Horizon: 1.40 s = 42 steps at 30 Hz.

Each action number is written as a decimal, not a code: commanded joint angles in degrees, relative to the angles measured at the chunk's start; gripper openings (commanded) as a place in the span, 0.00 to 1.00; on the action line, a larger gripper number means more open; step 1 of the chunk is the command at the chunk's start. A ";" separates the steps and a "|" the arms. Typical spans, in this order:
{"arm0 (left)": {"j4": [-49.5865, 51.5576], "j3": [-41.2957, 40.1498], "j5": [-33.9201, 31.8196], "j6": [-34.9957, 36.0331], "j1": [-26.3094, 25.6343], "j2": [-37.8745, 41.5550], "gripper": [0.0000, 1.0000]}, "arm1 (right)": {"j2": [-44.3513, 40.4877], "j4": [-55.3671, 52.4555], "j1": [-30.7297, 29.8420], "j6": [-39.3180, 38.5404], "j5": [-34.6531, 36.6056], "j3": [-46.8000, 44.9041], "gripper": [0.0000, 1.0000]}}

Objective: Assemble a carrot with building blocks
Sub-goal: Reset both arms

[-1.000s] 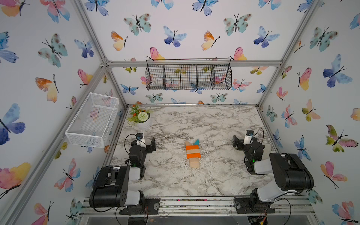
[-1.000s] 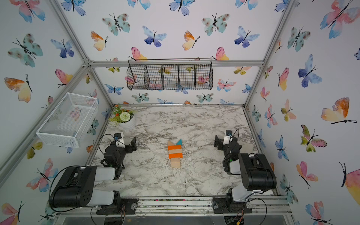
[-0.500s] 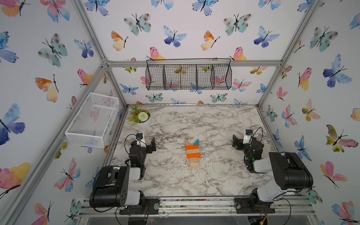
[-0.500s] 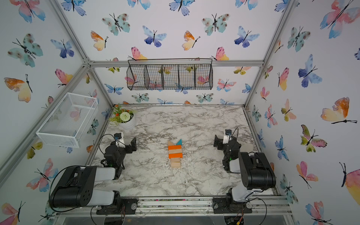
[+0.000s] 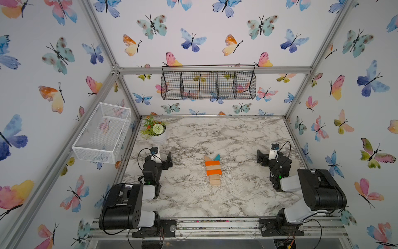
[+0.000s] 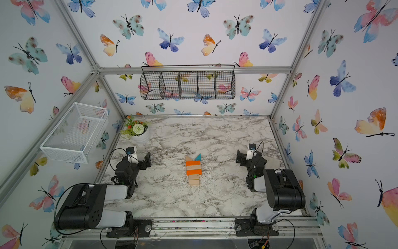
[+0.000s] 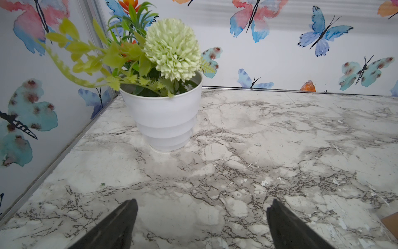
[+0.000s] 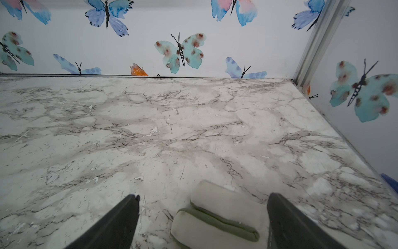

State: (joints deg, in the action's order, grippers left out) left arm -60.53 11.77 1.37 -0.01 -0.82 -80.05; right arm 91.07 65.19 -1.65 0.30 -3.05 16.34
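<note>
One carrot (image 5: 213, 167), two orange bars (image 5: 212, 163), three tan blocks (image 5: 215, 182), two triangles (image 5: 217, 156)

Open tabletop (image 5: 237, 138) rings the carrot (image 5: 212, 170); a flower pot (image 5: 159, 138) blocks the far-left corner, a glove (image 8: 215, 215) the right edge.

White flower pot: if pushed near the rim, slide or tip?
Likely tips: the pot narrows toward its base and the flowers stand tall above it. Looks light plastic, so a low push probably slides it on the smooth table.

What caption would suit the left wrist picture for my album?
Open left gripper facing a white pot of green flowers on the marble table, butterfly wallpaper behind.
</note>
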 commanded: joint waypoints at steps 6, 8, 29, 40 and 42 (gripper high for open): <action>-1.64 -0.52 5.26 1.72 0.82 0.02 0.98 | -0.62 1.64 -0.29 -1.92 -3.59 -0.73 0.98; -3.00 -1.55 8.16 2.95 0.82 0.44 0.98 | -1.18 3.80 -0.28 -4.48 -9.13 -2.37 0.99; -1.77 -0.62 5.70 1.91 0.82 0.03 0.99 | -0.98 1.50 -0.02 -1.88 -4.42 -0.94 0.99; -4.29 -2.27 13.22 4.56 1.32 0.75 0.98 | -0.27 2.02 -0.11 -2.44 -5.78 -0.53 0.98; -4.10 -2.80 14.12 4.92 1.46 1.34 0.99 | -1.32 1.29 0.07 -3.15 -7.68 -1.21 0.98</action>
State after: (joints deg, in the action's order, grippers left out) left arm -62.52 10.39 6.55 2.07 -0.16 -79.85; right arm 90.13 67.68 -1.80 -0.75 -5.41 14.74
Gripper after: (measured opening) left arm 0.985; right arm 0.985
